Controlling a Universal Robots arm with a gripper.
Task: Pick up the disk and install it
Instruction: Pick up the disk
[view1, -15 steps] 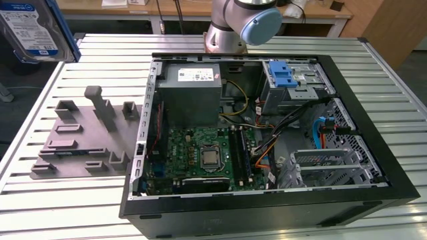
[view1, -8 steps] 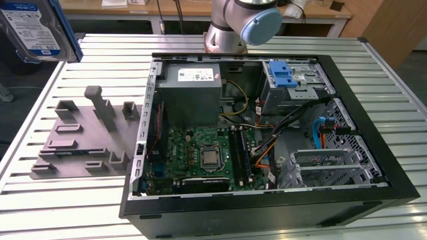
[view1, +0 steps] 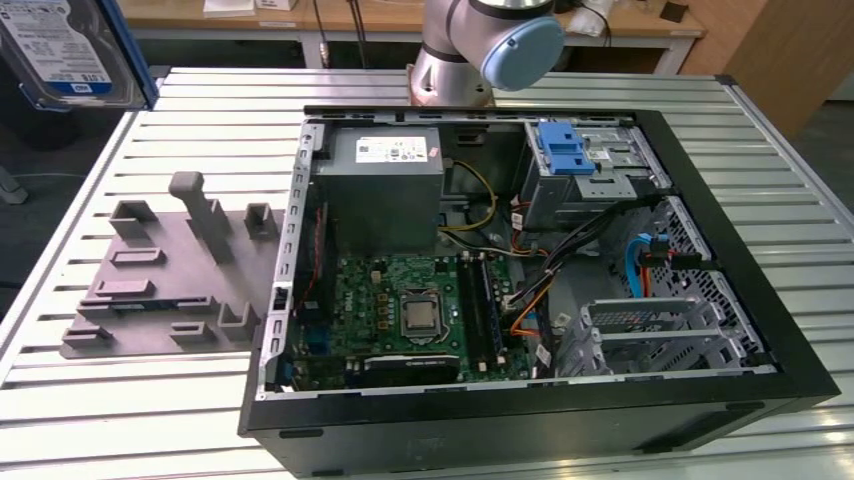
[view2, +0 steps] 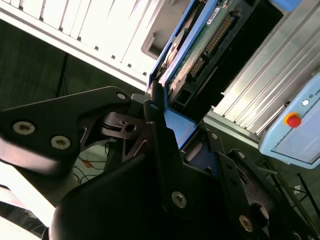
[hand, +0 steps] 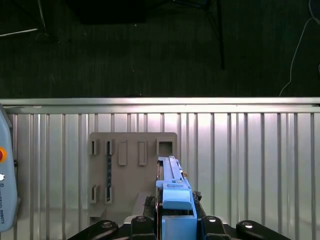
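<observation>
The disk (view1: 64, 52) hangs high over the table's far corner at the exterior view's left, its white-and-blue label facing the camera and a blue carrier frame along its edge. In the first wrist view the disk (hand: 172, 192) is seen edge-on, its blue frame clamped between the black fingers of my gripper (hand: 175, 222). The second wrist view shows the gripper (view2: 165, 122) shut on the blue edge, with the green circuit board of the disk (view2: 200, 47) beyond the fingers.
An open computer case (view1: 747, 230) lies on the slatted metal table (view1: 174, 410), with a grey power supply (view1: 387, 175) and a drive cage with a blue latch (view1: 567, 150). A grey slotted fixture plate (hand: 130, 165) lies beneath the disk. A pendant with a red button (view2: 292, 120) is nearby.
</observation>
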